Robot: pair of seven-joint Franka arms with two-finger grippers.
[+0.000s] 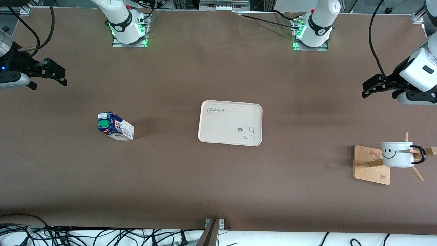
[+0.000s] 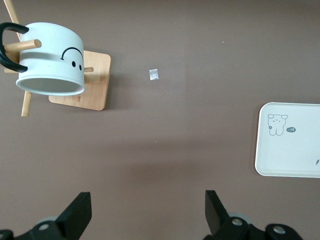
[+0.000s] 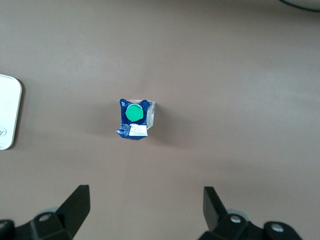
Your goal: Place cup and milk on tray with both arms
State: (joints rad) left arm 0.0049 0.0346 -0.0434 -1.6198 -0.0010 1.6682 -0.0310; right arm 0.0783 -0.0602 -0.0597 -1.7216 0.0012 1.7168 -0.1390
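The milk [image 1: 115,126], a blue-topped carton with a green cap, stands upright on the table toward the right arm's end; it also shows in the right wrist view [image 3: 134,118]. The cup [image 1: 397,154] hangs on its side on a peg of a wooden rack toward the left arm's end, and shows in the left wrist view [image 2: 50,60]. The cream tray [image 1: 222,126] lies empty at mid-table. My right gripper [image 1: 63,77] is open and empty over bare table, apart from the milk. My left gripper [image 1: 367,89] is open and empty over bare table, apart from the cup.
The wooden rack base [image 1: 370,171] with its pegs stands under the cup. A small pale scrap [image 2: 154,74] lies on the table between the rack and the tray [image 2: 290,145]. Cables run along the table's front edge [image 1: 102,235].
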